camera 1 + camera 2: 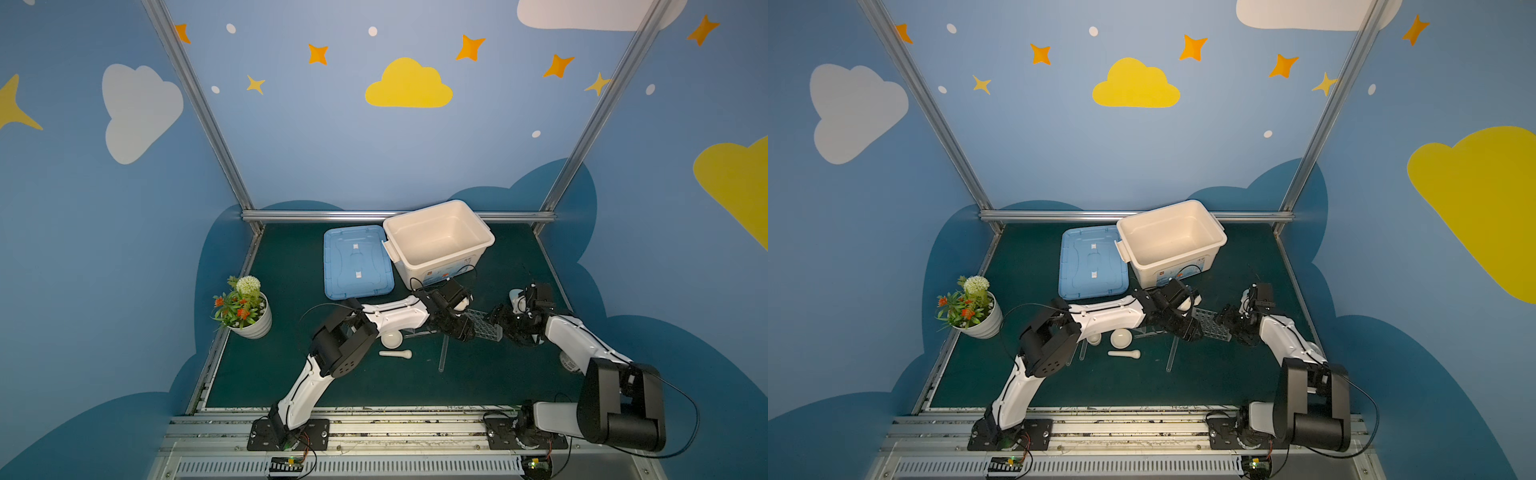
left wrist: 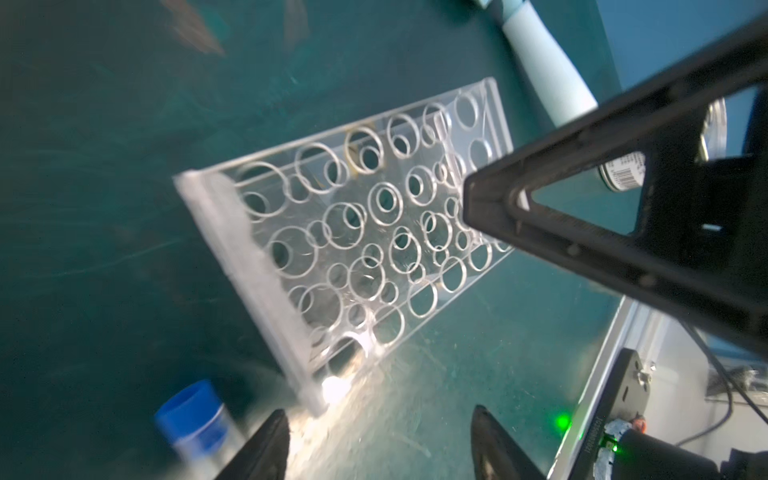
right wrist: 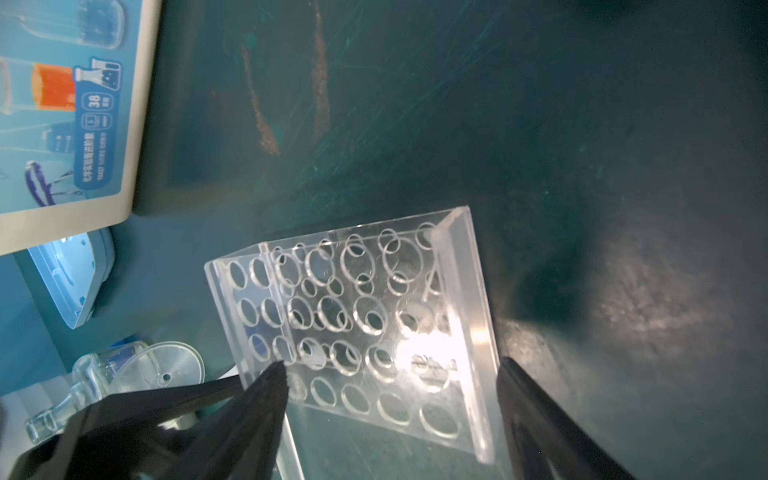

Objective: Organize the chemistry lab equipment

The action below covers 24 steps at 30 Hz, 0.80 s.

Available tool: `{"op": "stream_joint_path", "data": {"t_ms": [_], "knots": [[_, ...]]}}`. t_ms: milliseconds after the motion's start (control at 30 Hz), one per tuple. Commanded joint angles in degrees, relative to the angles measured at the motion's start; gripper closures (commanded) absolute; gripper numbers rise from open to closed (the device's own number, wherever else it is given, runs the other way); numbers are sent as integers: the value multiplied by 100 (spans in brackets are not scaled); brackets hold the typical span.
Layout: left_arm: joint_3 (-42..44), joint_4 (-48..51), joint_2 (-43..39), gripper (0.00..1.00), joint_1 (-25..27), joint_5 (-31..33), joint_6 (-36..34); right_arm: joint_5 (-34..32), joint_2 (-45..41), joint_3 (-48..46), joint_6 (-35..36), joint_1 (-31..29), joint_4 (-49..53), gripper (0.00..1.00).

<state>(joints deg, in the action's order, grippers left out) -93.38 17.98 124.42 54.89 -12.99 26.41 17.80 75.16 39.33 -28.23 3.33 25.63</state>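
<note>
- The clear grid-holed plastic rack stands upright on the dark green desk, in front of the big white open bin and between the two arms.
- The left pincer has its jaws well apart with nothing between them. In the left wrist view the rack's near end wall lies just ahead of the tips.
- The right pincer is spread wide, one finger at each side of the rack. Whether either finger touches it I cannot tell.
- A clear blue-capped test tube lies just beside the left pincer.
- The round white mortar and the white pestle lie near each other, left of the rack.
- A clear glass flask and a clear funnel sit beside the rack.
- The flat blue lid lies left of the bin.
</note>
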Motion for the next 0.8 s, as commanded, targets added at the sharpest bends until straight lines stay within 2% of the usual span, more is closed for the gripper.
{"op": "stream_joint_path", "data": {"t_ms": [0,167,267,367,767], "knots": [[92,309,-599,26,21,586,-248,-169,-311,9,54,32,184,20],[707,419,-1097,23,77,1098,-233,-207,-435,58,145,29,407,20],[892,706,-1098,22,168,1415,-242,-166,-549,31,125,18,404,20],[904,969,-866,23,210,1376,-150,-176,-665,-9,109,9,388,20],[868,931,-501,28,338,1448,-80,-181,-775,-48,140,-17,443,20]]}}
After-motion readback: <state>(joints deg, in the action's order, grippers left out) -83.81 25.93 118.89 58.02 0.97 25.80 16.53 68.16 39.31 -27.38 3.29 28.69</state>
